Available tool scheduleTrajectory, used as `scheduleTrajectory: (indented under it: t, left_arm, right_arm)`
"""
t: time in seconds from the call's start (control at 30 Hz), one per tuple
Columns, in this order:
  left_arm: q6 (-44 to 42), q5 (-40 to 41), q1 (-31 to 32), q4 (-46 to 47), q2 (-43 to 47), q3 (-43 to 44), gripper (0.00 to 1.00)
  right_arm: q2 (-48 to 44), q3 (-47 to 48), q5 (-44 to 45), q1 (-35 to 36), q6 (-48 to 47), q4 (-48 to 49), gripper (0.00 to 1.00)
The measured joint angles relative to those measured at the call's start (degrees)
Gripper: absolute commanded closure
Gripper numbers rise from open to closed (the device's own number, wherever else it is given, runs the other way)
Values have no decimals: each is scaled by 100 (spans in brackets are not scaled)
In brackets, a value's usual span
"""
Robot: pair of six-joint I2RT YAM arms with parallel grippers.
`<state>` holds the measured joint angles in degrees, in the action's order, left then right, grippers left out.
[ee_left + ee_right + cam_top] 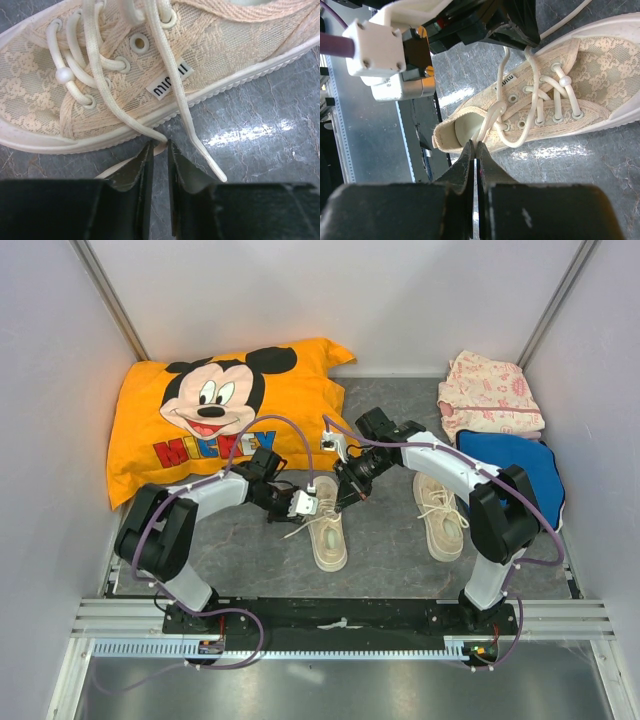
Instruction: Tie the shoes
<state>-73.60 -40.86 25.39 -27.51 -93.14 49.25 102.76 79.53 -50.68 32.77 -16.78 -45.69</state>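
Two cream-beige sneakers lie on the grey mat. The left shoe (328, 530) sits between my grippers; the right shoe (440, 515) lies apart with loose laces. My left gripper (306, 502) is at the shoe's left side, its jaws (160, 146) closing on a white lace (102, 75) just off the sole. A second lace end (200, 145) hangs free beside it. My right gripper (346, 486) is by the shoe's (545, 100) opening, and in the right wrist view this gripper (476, 146) is shut on doubled lace strands (492, 117) pulled over the opening.
An orange Mickey pillow (220, 410) lies at the back left. A pink patterned cloth (490, 390) and a blue cloth (525, 465) lie at the back right, close to the right arm. Walls close in both sides.
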Motion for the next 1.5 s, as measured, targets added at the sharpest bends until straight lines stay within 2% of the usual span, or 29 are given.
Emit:
scheduleTrajectory:
  t: [0.07, 0.23, 0.43, 0.73, 1.0, 1.13, 1.27, 1.4, 1.5]
  left_arm:
    - [-20, 0, 24, -15, -31, 20, 82]
    - [-50, 2, 52, -24, -83, 57, 98]
    - [72, -24, -24, -85, 76, 61, 98]
    - [120, -186, -142, -503, 1714, -70, 98]
    - [190, -282, -70, -1226, 2046, -155, 98]
    - [175, -313, 195, -1773, 2256, -153, 99]
    - [203, -330, 750, -2022, 2503, -151, 98]
    - [737, -334, 1335, -1860, 2391, 0, 98]
    - [1298, -332, 1464, -1405, 2111, 177, 98]
  right_arm:
    - [7, 0, 0, -4, 9, 0, 100]
    - [9, 0, 20, -4, 11, 0, 100]
    - [9, 0, 166, -11, 87, 68, 100]
    - [9, 0, 479, -83, 337, 505, 100]
    - [9, 0, 562, -125, 428, 667, 100]
    - [7, 0, 557, -129, 490, 776, 100]
    - [9, 0, 555, -129, 549, 868, 100]
    - [9, 0, 551, -129, 612, 922, 100]
    - [7, 0, 535, -122, 660, 968, 100]
